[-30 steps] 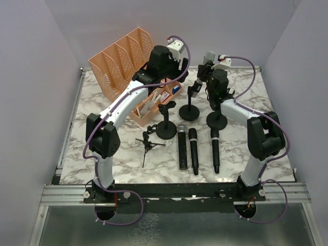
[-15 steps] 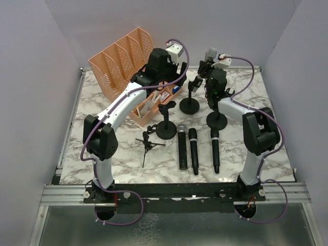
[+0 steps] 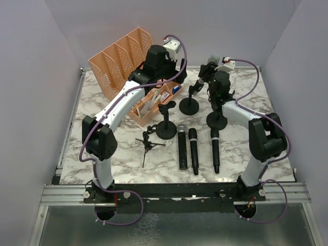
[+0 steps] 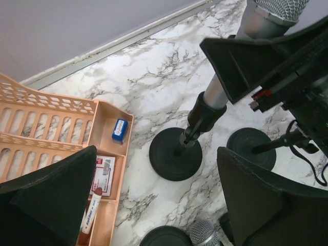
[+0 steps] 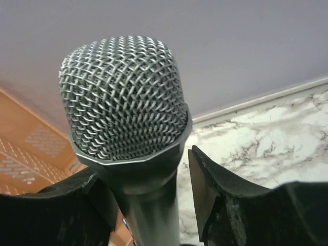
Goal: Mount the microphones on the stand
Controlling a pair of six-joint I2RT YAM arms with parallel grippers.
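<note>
Black right fingers (image 5: 220, 205) apart, straddling the silver-grey mic (image 5: 123, 97) just under its mesh head. There's a clear gap on one side; the other side may be touching, can't tell from the wrist view. That mic stands tilted in the clip of the rear stand (image 3: 189, 106), head up.

Left fingers (image 4: 51, 200) wide apart, nothing between them, hanging high over the orange tray (image 4: 110, 148) and looking down on that same stand.

Count:
- Mics, 4: one in the clip, three flat on the bench (image 3: 102, 154) near the front, roughly parallel, heads pointing away from the arm bases. These are the silver-grille mic (image 3: 182, 146), then two black mics (image 3: 193, 151) (image 3: 215, 148).
- Round-base stands, 3: rear stand, right stand (image 3: 217, 120) and middle stand (image 3: 165, 128).
- Small tripod (image 3: 148, 143), 1, standing on its legs.
- Orange file rack (image 3: 120, 56), 1, behind the tray.
- In the tray: one blue piece (image 4: 119, 129), one red marker (image 4: 89, 218).
</note>
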